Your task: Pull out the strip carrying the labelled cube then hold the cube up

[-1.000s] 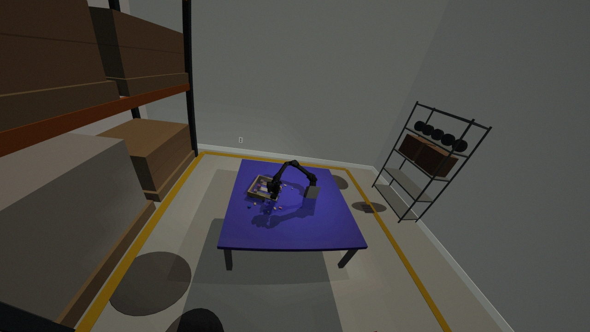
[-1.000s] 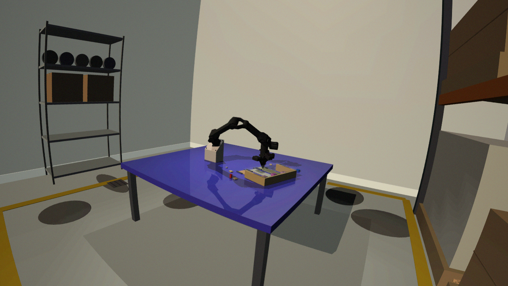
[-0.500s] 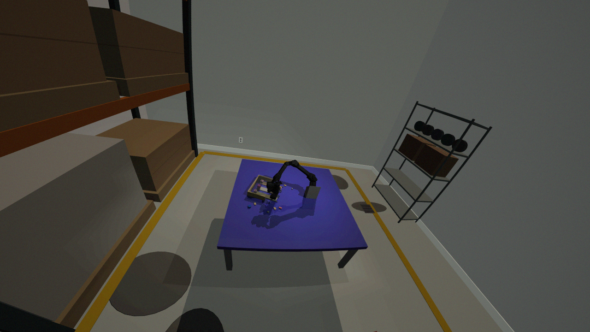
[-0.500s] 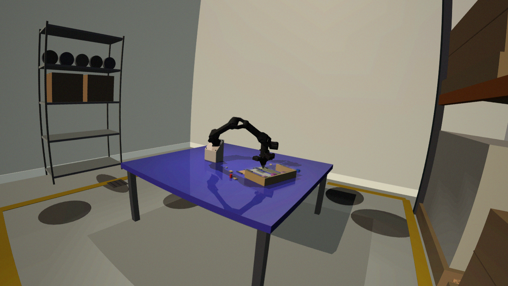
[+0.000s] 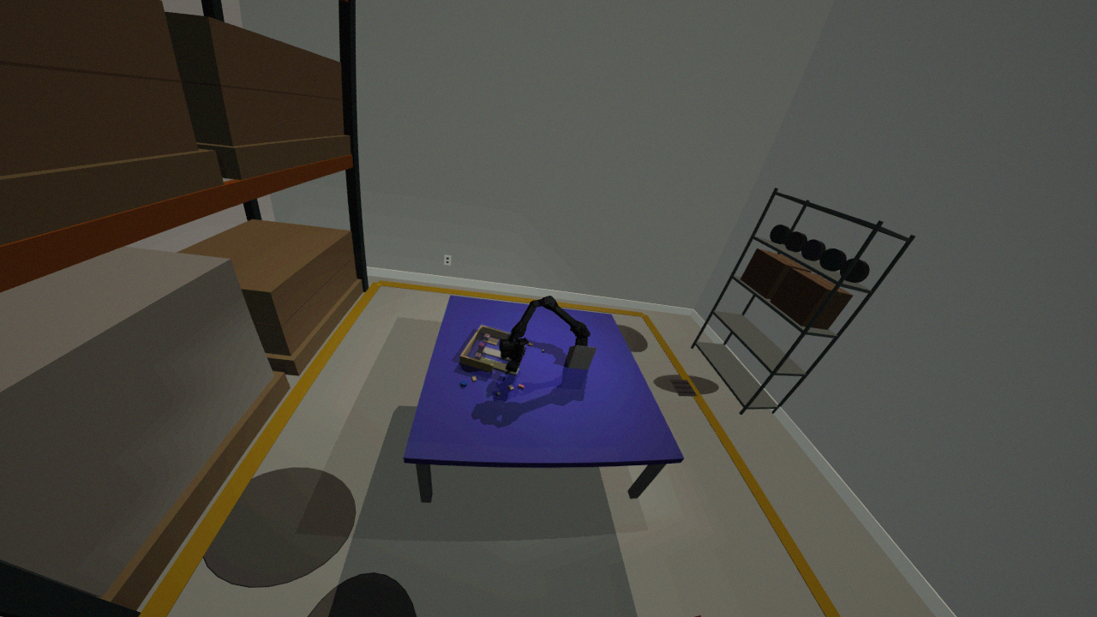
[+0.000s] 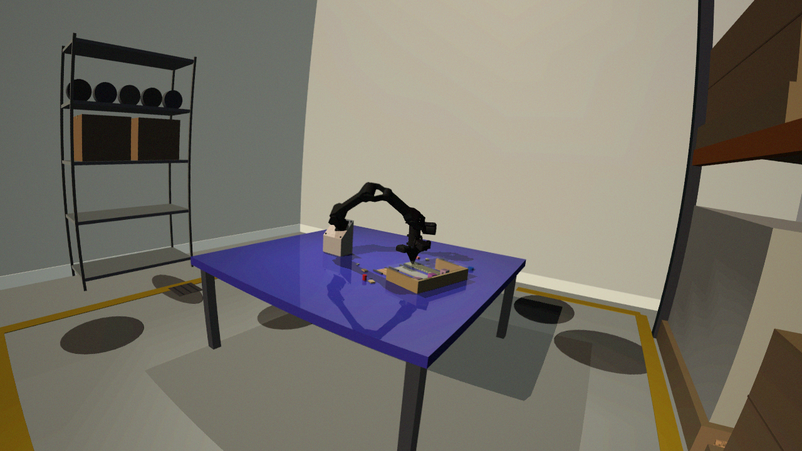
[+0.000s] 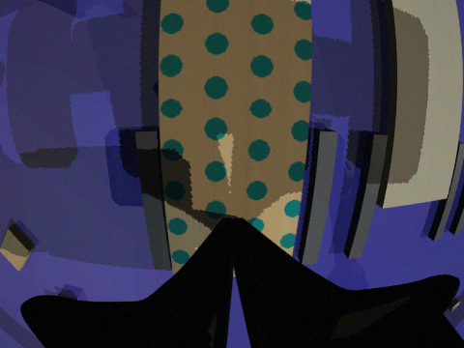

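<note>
On the blue bench (image 6: pixel 291 280), a tan pedestal (image 6: pixel 338 242) carries the black arm (image 6: pixel 386 197), which arches rightward over small scattered blocks (image 6: pixel 364 277) to a shallow wooden tray (image 6: pixel 428 277). The gripper (image 7: pixel 234 226) points straight down, its jaws pressed fully together on nothing, tips over the near end of a tan strip with teal dots (image 7: pixel 232 72). A pale grey strip (image 7: pixel 413 72) lies further right. The labelled cube cannot be made out.

Distant top and exterior views sharing the table (image 5: pixel 536 429); wrist close, seemingly downward.
</note>
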`<action>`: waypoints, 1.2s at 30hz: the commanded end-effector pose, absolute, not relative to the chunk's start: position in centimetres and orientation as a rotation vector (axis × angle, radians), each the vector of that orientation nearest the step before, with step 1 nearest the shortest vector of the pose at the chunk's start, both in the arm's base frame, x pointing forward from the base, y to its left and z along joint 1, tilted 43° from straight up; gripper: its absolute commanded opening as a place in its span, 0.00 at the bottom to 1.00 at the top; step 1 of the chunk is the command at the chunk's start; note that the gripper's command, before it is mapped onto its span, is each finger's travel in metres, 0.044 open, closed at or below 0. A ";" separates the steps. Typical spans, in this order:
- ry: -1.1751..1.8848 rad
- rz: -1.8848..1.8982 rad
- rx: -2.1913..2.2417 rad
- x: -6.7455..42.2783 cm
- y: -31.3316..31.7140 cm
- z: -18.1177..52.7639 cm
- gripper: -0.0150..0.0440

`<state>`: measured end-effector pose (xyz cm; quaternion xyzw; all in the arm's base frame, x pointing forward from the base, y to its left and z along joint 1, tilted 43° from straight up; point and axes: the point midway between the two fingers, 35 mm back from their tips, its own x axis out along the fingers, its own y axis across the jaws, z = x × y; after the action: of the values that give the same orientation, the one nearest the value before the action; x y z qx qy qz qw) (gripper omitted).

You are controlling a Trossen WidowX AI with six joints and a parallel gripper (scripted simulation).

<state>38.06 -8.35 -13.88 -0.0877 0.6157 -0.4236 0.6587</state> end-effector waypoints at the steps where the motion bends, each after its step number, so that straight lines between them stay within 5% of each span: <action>1: 1.409 -0.966 -0.193 36.9 -8.3 -14.3 0.25; 36: 1.412 -0.964 -0.193 32.1 -6.1 -15.6 0.25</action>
<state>33.26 -6.09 -15.17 -0.0877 0.6143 -0.4231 0.6603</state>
